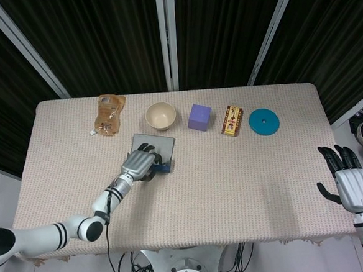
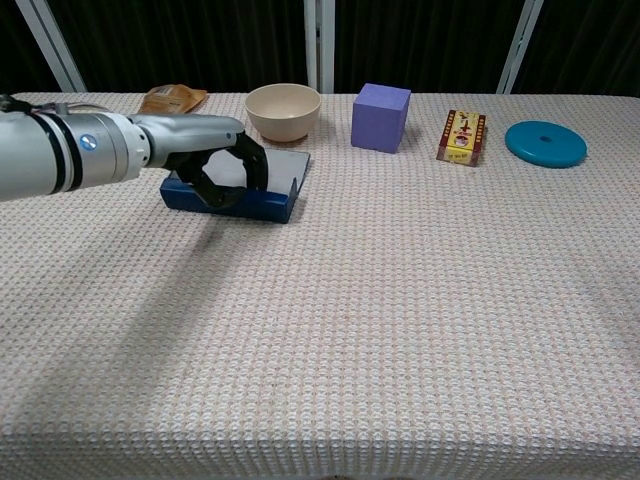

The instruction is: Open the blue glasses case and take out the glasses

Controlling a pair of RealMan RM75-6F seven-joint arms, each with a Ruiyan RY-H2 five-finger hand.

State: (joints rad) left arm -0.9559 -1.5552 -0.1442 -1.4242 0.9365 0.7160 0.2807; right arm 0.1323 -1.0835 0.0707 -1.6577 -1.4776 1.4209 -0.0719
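Blue glasses case (image 2: 262, 190) lay open in front of cream bowl (image 2: 283, 110), lid flat behind tray. Left hand (image 2: 222, 172) reached into tray, fingers curled; grip on glasses hidden, cannot tell. Right hand (image 1: 352, 183) idle, fingers spread, holding nothing. Risk: unpinned case could lift or skid with hand; shallow pinch could drop glasses.

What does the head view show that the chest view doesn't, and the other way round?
Only the head view shows the right hand, idle with fingers apart off the table's right edge, plus the floor and cables below.

Only the chest view shows, from the side, the left hand's dark fingers curled down over the open blue case, and the case's front wall.

Both show the left hand on the case, the snack bag, bowl, purple cube, small box and teal disc. Neither clearly shows the glasses.
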